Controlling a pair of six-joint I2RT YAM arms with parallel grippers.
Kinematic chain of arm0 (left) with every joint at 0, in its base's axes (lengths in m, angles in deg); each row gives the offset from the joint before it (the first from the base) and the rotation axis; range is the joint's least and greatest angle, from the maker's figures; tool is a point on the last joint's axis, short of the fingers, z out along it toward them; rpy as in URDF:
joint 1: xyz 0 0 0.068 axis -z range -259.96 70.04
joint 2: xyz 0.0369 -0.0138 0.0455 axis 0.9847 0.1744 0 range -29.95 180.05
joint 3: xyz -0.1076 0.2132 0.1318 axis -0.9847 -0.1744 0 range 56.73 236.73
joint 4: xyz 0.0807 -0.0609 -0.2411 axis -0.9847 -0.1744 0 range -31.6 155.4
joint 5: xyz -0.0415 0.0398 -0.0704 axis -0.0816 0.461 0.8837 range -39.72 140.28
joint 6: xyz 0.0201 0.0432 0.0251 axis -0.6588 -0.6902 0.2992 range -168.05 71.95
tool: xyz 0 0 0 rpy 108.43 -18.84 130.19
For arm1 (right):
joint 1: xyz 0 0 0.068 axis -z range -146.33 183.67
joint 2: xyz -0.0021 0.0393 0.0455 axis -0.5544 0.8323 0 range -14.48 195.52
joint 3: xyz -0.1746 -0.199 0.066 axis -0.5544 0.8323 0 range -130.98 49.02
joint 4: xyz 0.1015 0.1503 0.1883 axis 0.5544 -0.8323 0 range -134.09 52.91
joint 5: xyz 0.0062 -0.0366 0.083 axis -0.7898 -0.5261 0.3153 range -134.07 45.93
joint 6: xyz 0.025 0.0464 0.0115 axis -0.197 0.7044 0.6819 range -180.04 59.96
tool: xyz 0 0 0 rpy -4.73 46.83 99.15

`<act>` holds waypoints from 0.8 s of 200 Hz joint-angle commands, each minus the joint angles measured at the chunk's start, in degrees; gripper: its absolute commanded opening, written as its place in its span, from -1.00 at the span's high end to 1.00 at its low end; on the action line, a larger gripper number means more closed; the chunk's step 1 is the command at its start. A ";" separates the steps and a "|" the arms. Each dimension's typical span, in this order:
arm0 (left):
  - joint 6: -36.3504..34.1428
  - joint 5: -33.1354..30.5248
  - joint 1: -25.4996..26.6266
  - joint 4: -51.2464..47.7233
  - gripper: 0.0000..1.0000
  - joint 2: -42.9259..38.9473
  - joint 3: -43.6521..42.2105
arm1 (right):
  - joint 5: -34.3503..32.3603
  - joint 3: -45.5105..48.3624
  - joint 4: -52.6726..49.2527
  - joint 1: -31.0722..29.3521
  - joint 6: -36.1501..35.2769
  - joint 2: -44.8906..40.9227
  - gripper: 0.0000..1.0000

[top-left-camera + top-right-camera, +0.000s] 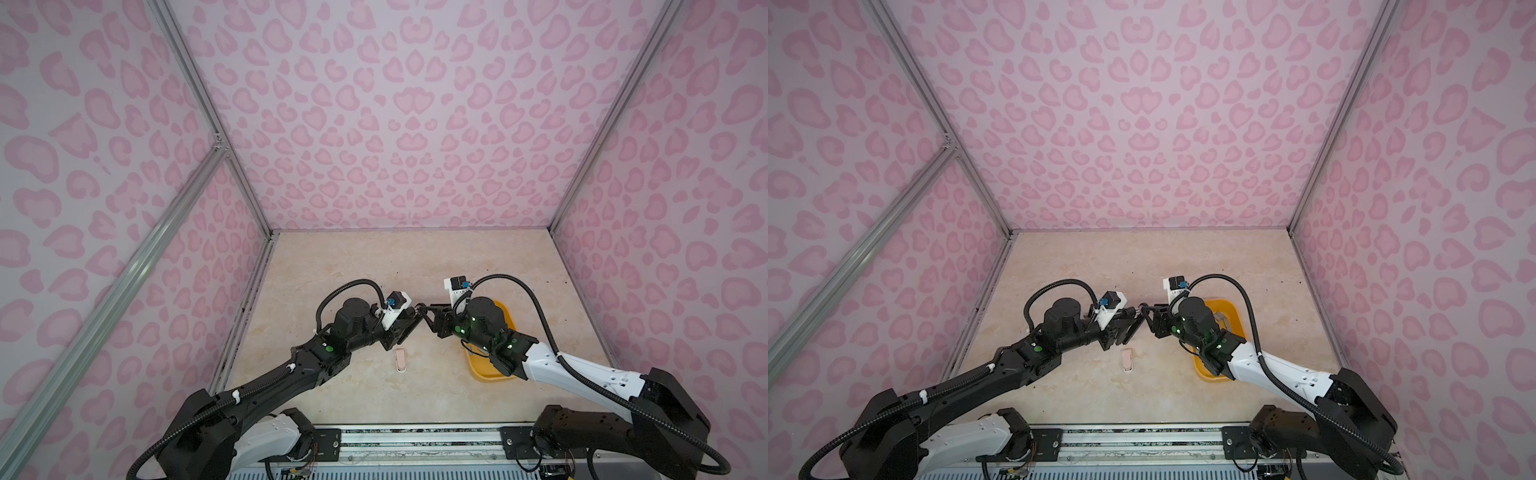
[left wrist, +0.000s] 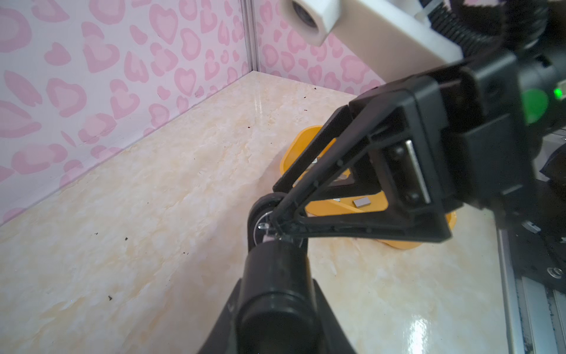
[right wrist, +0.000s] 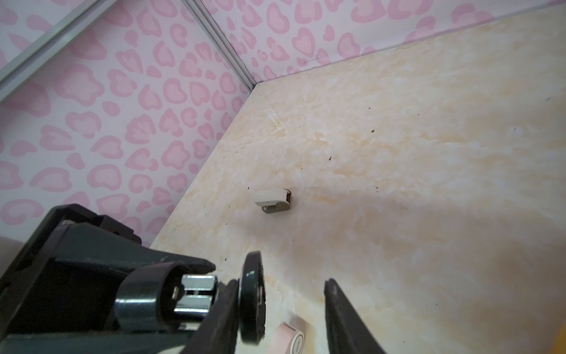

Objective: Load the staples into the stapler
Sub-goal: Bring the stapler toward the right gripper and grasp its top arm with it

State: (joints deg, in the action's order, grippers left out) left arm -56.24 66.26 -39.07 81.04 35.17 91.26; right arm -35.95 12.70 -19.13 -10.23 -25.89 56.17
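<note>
Grey staples lie flat in the yellow tray; the pink stapler lies on the table.

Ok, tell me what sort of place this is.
Probably a robot test cell: a left arm and right arm on a rail, pink heart-print walls on an aluminium frame, and a marble-look tabletop with a yellow tray and a pink stapler.
</note>
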 commanded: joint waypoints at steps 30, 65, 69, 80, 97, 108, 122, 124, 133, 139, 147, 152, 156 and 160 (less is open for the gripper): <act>0.54 0.67 -0.02 3.47 0.92 -1.09 1.48 | -1.31 0.10 0.17 0.04 0.83 0.97 0.14; 0.72 0.62 -0.04 4.43 0.92 -1.51 0.90 | -2.53 -0.42 -0.37 0.11 0.10 2.23 0.15; 0.63 0.52 -0.08 4.48 0.92 -1.92 0.71 | -2.58 -0.42 -0.46 0.13 0.19 2.42 0.16; 0.69 -0.16 -0.07 4.99 0.92 -3.06 0.12 | -2.63 -0.42 -0.55 0.21 0.83 2.88 0.20; 0.89 -0.24 -0.09 5.51 0.92 -4.39 -0.66 | -2.51 -0.21 -0.43 0.57 1.80 3.26 0.32; 0.98 0.37 -0.08 5.46 0.92 -4.65 -0.67 | -2.66 0.07 -0.29 0.66 2.12 3.24 0.42; 0.89 1.24 -0.09 5.23 0.92 -4.80 -0.47 | -2.84 0.14 -0.28 0.66 2.34 3.18 0.58; 0.82 1.35 -0.10 5.13 0.92 -4.80 -0.43 | -2.91 0.16 -0.29 0.66 2.33 3.18 0.60; 0.74 1.26 -0.06 4.93 0.92 -5.12 -0.50 | -3.32 0.26 -0.31 0.66 2.46 3.17 0.70; 0.64 1.09 -0.06 4.93 0.92 -5.33 -0.53 | -3.72 0.41 -0.22 0.66 2.45 3.18 0.76; 0.50 0.70 -0.03 4.73 0.92 -5.68 -0.66 | -4.57 0.63 -0.09 0.70 2.58 3.24 0.85; 0.39 0.41 -0.02 4.85 0.92 -6.02 -0.92 | -5.20 0.76 -0.19 0.74 2.73 3.35 0.90; 0.36 0.24 -0.09 4.92 0.92 -6.32 -1.07 | -5.72 0.80 -0.42 0.82 2.91 3.41 0.93; 0.29 0.12 -0.10 4.88 0.92 -6.57 -1.13 | -6.03 0.81 -0.54 0.91 3.13 3.50 0.96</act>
State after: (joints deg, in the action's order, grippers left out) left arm -55.60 64.47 -39.14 78.55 30.47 90.34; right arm -35.62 12.70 -15.72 -9.62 -21.81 58.99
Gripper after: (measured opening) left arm 0.295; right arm 0.069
